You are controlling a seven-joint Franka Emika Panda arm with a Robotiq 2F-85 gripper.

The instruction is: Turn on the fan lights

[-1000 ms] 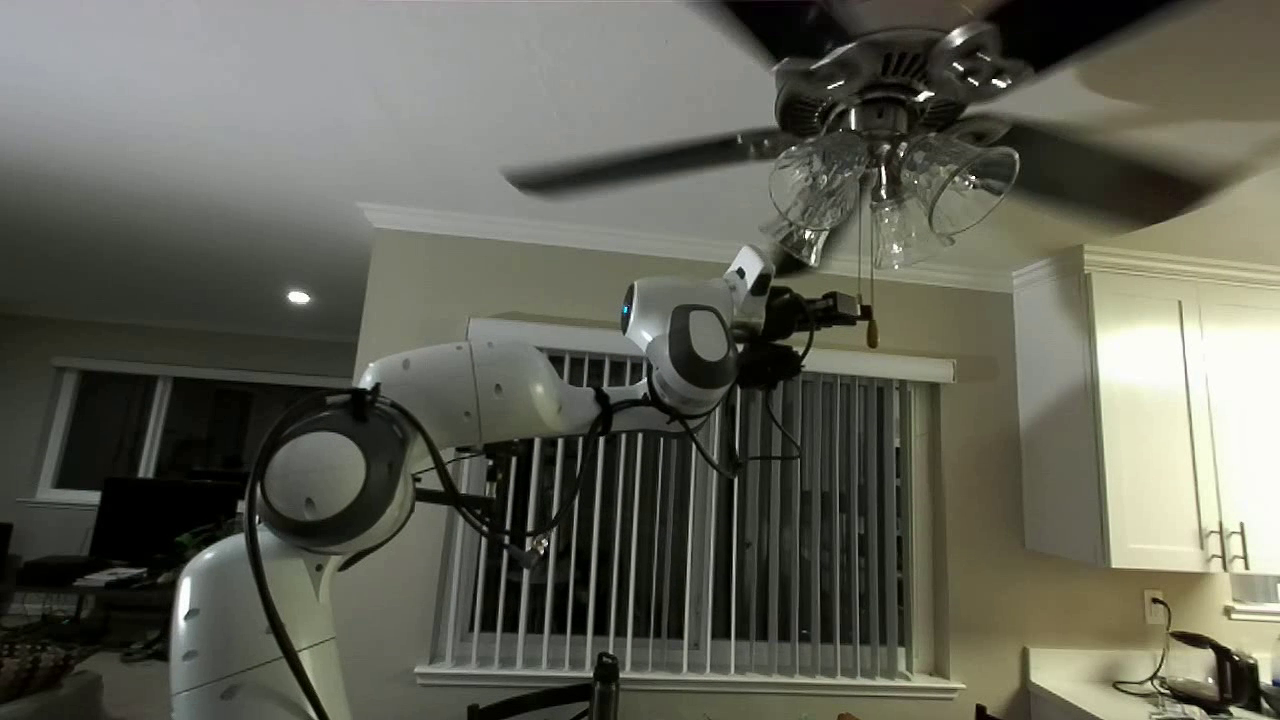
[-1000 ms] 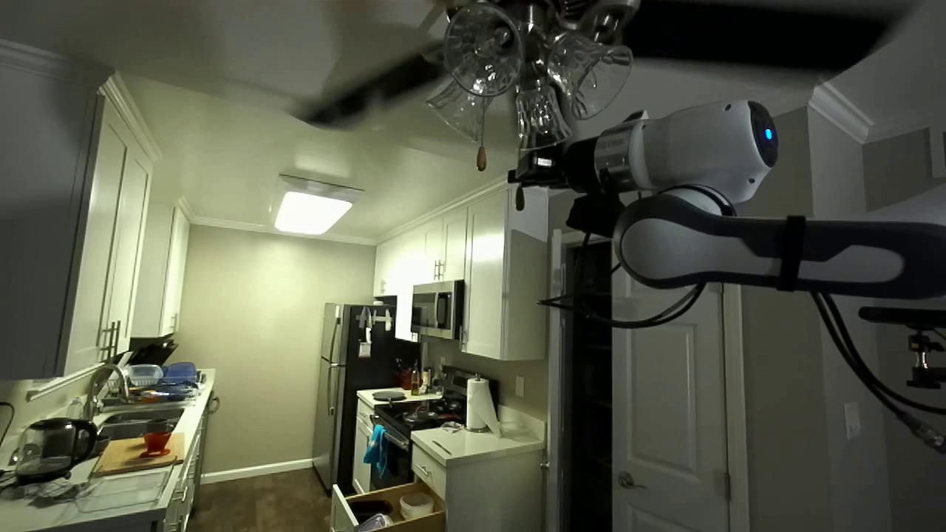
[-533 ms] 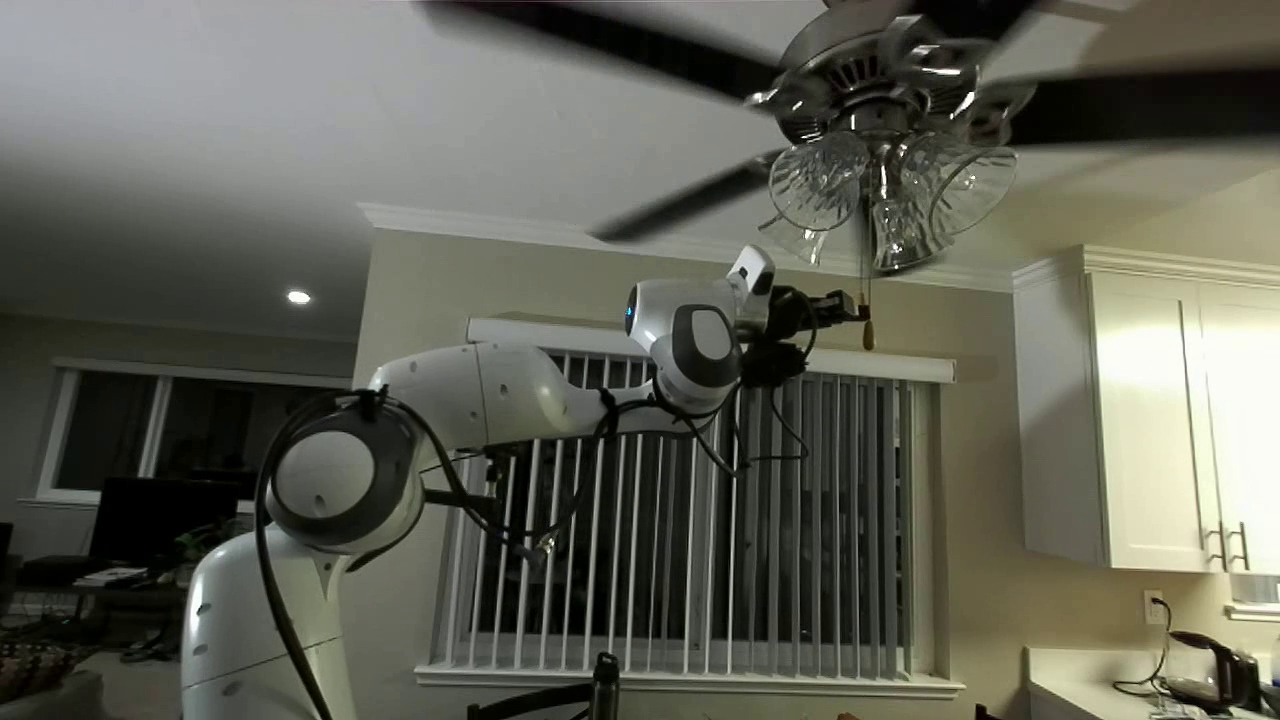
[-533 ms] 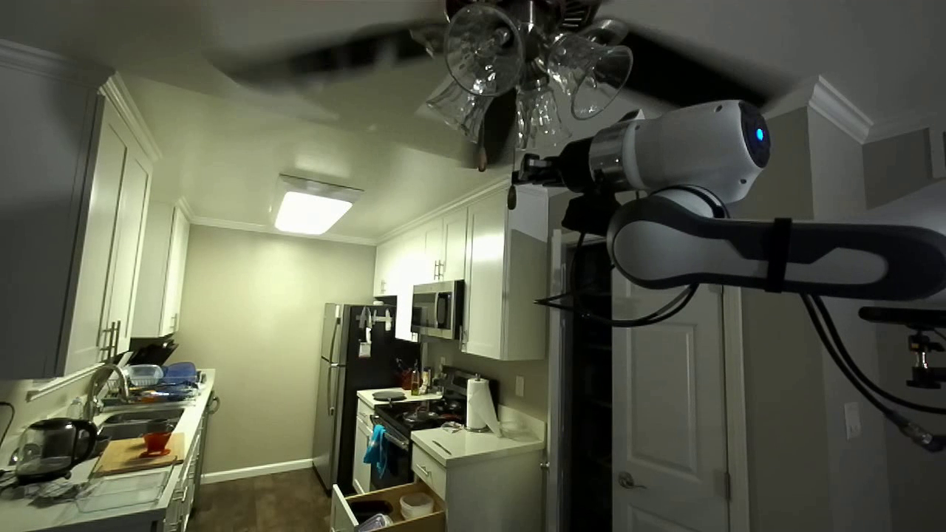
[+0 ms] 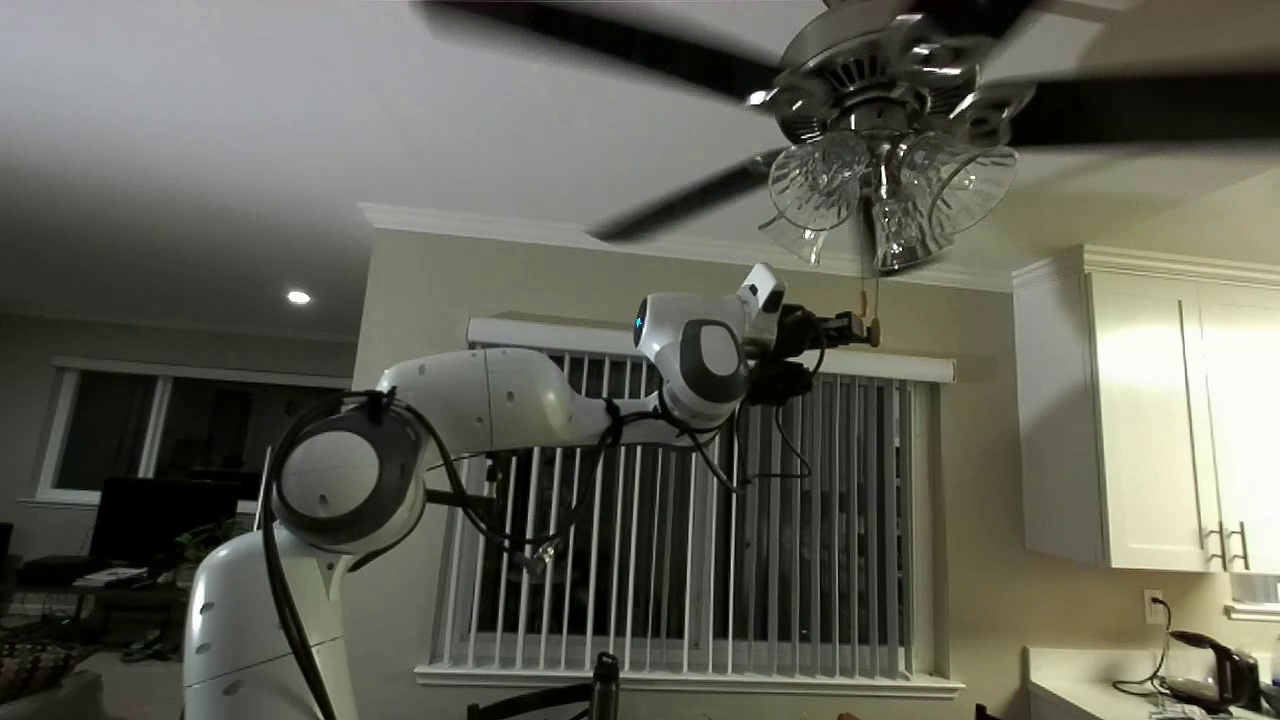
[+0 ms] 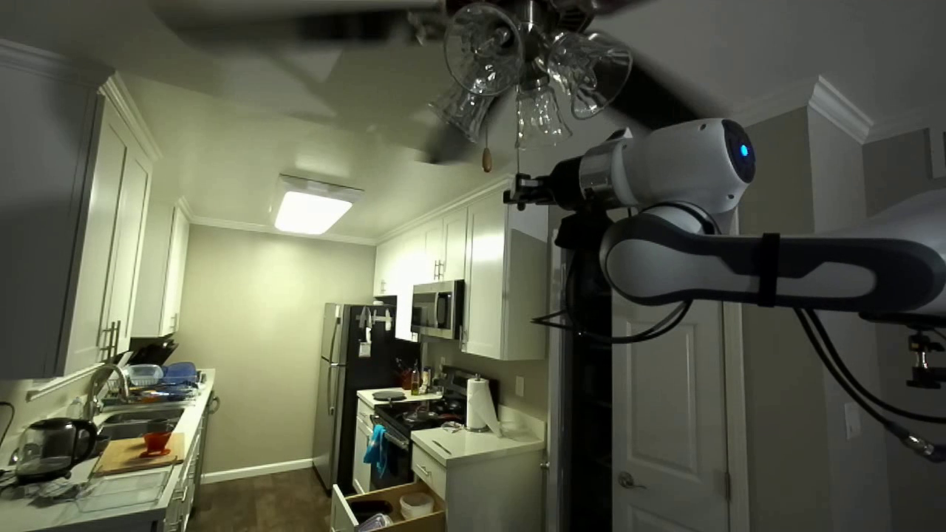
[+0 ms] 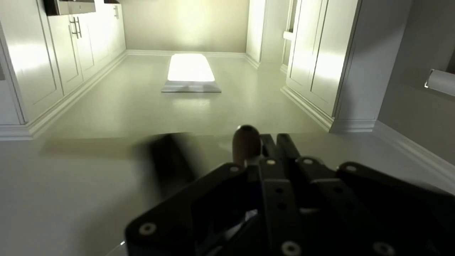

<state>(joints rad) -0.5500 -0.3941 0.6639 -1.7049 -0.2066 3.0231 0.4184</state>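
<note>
The fan lights (image 5: 818, 185) are bell-shaped glass shades under the hub, also in the other exterior picture (image 6: 542, 114); no glow shows in them. Two thin pull chains hang below. One wooden knob (image 5: 875, 332) is at my gripper (image 5: 864, 328)'s fingertips; the wrist view shows this knob (image 7: 246, 145) beside the left finger's outer side, not between the fingers. In an exterior view that knob is hidden at my gripper (image 6: 513, 193). The other knob (image 6: 486, 160) hangs free. In the wrist view my gripper (image 7: 276, 139) has its fingers together with only a narrow gap.
Dark fan blades (image 5: 690, 200) are turning above the arm, and a blurred blade (image 7: 170, 160) shows in the wrist view. A window with vertical blinds (image 5: 800, 520) is behind the arm. White cabinets (image 5: 1150, 420) stand to the side.
My gripper has moved down and slightly forward. The near knob, which hung below the fingers, is now level with the fingertips. The fan blades have turned.
</note>
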